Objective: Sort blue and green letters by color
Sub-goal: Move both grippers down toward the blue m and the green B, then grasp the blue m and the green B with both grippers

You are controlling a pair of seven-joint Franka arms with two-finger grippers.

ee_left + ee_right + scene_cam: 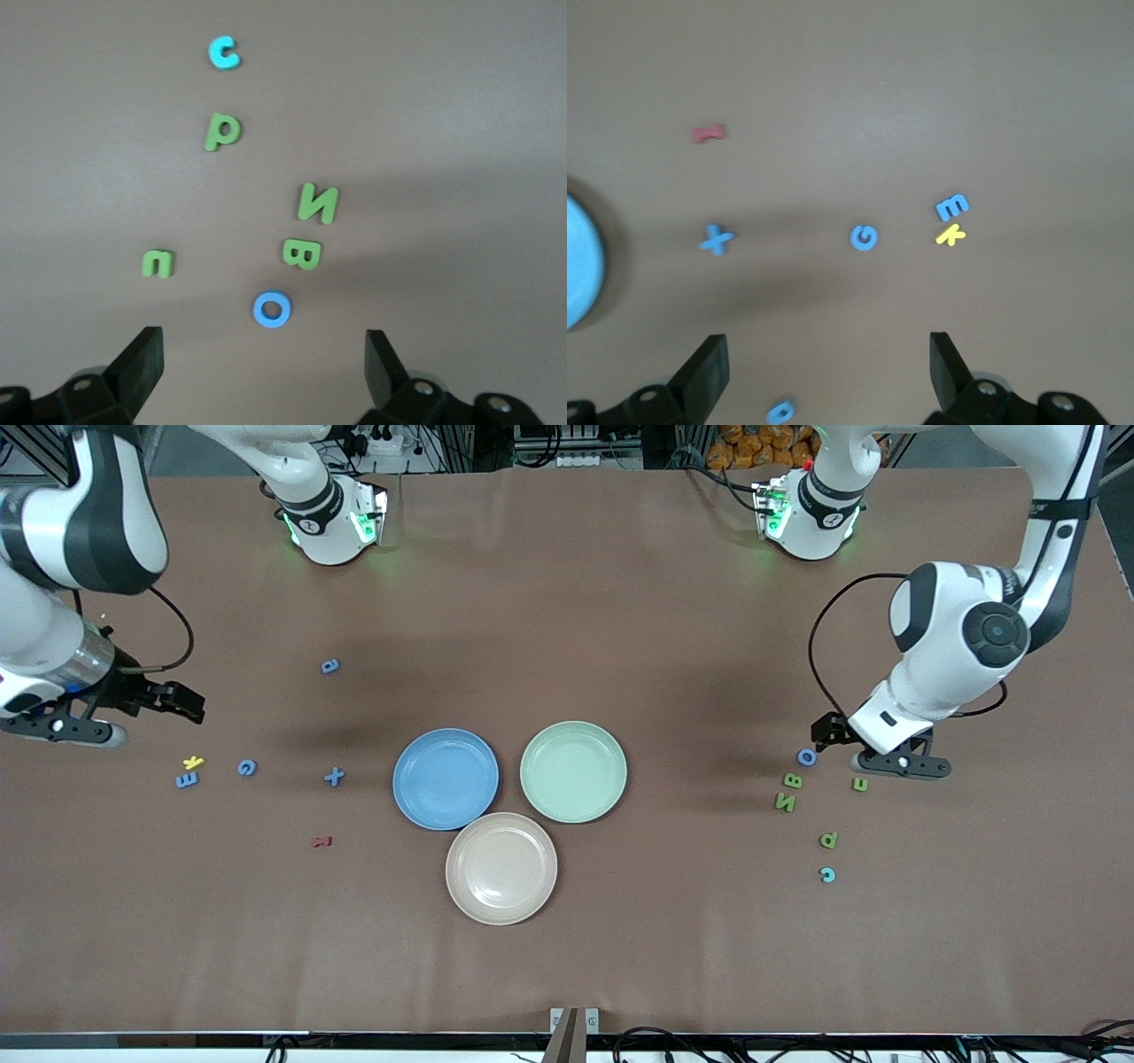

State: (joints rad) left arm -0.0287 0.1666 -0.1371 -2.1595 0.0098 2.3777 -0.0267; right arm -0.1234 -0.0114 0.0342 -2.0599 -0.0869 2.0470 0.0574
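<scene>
Blue and green letters lie scattered, chunky and matte, flat on the brown table (567, 602). Toward the left arm's end: a blue O (806, 757) ring, green B (792, 781), N (785, 802), a small green n (859, 784), green P (828, 839) and a lighter blue C (827, 875). Left gripper (264, 354) hovers over the O, jaws spread wide, empty. Toward the right arm's end: blue E (186, 780), G (247, 768), X (333, 777) and a blue letter (330, 665) farther up. Right gripper (828, 359) hangs there too, jaws wide, holding nothing. Smooth round blue plate (446, 779) and green plate (573, 771) sit mid-table.
</scene>
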